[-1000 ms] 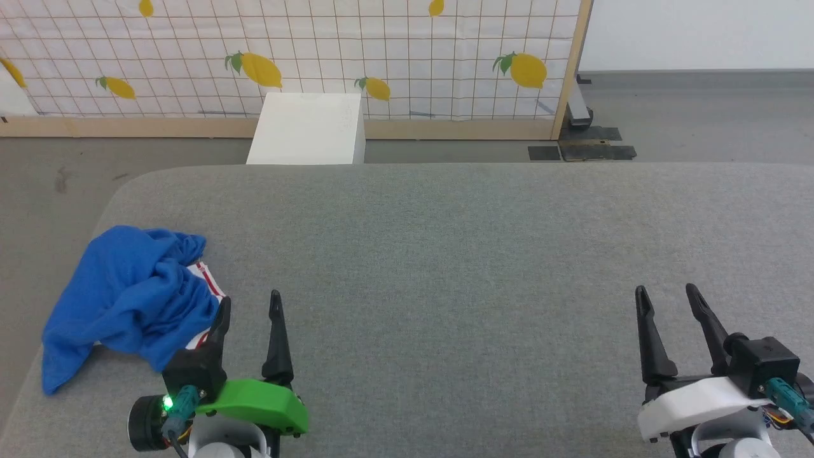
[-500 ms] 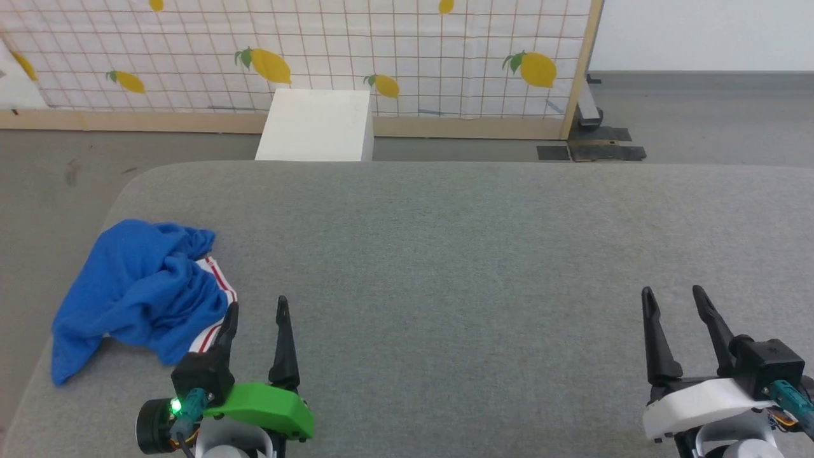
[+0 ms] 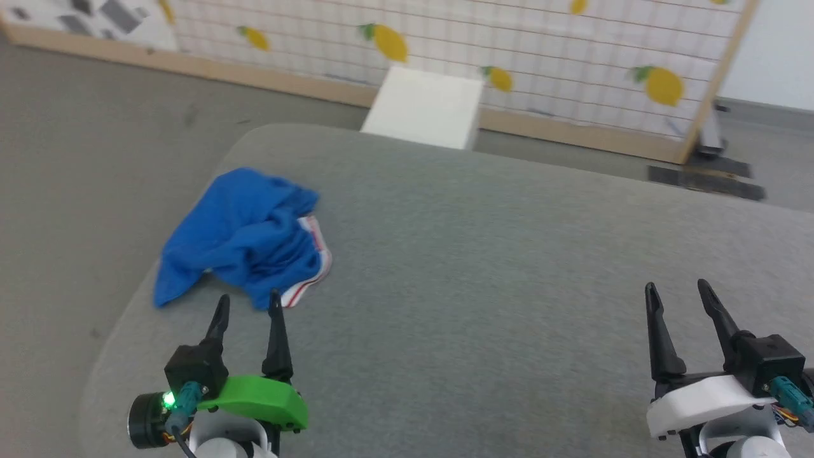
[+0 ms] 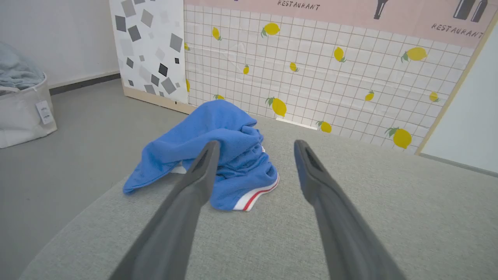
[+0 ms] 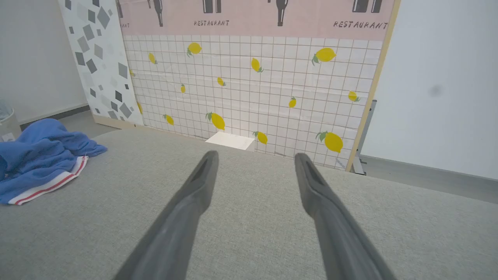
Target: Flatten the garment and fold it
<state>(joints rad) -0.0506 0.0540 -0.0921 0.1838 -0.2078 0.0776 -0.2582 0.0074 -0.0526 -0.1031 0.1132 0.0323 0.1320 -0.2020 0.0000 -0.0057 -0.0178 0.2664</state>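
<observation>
Found the grey table (image 3: 483, 254) spanning the view. Spotted the garment (image 3: 238, 229) bunched at its ten o'clock corner. Noted the left gripper (image 3: 248, 296) at seven, fingers parted, empty, tips just short of the cloth. Noted the right gripper (image 3: 675, 285) at four, likewise spread, empty.

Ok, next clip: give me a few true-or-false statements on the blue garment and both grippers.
1. The blue garment lies crumpled near the left edge of the grey padded table. True.
2. The left gripper is shut on the blue garment. False: its jaws are open and hold nothing.
3. The right gripper is open above bare table, well away from the blue garment. True.
4. The blue garment is spread flat. False: it is bunched, with red-striped white trim showing.
5. The white box sits on the table. False: it stands on the floor beyond it.
</observation>
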